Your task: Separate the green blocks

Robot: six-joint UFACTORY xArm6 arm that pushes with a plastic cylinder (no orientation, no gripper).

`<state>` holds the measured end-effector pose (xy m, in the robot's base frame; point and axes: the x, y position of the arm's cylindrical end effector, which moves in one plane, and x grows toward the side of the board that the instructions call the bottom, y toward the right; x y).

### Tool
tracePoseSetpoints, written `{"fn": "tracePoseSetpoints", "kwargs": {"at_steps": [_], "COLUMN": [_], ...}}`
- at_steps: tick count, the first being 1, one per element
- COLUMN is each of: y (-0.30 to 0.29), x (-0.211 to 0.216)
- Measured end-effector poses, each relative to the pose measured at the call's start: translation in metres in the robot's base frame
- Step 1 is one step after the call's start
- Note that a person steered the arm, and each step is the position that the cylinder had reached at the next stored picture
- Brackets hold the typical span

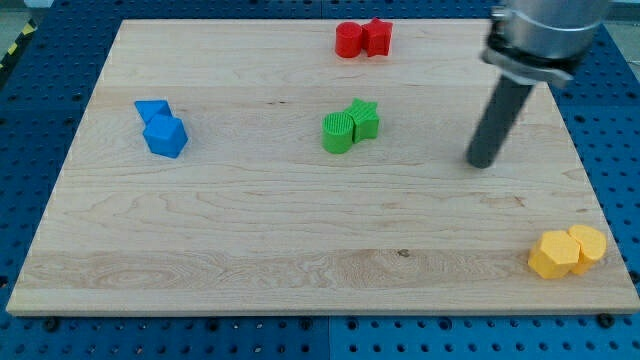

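Note:
Two green blocks touch each other near the board's middle: a green round block (338, 132) on the left and a green star block (364, 118) just up and to its right. My tip (482, 162) rests on the board well to the right of them, apart from both, slightly lower in the view than the pair.
Two red blocks (362, 39) touch at the view's top centre. Two blue blocks (160, 127) touch at the left. Two yellow blocks (567, 251) touch at the bottom right corner. The wooden board (250, 230) lies on a blue perforated table.

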<state>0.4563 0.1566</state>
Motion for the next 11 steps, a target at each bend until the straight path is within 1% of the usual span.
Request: {"fn": "tracePoseSetpoints", "kwargs": {"at_steps": [2,3,4,6,7,8,9,10,11], "y": [-0.16,-0.211,-0.209,-0.113,-0.101,-0.113,-0.083,-0.032,-0.023], "x": [0.001,-0.009,-0.039,-0.045,-0.044,-0.043,-0.013,0.011,0.015]}}
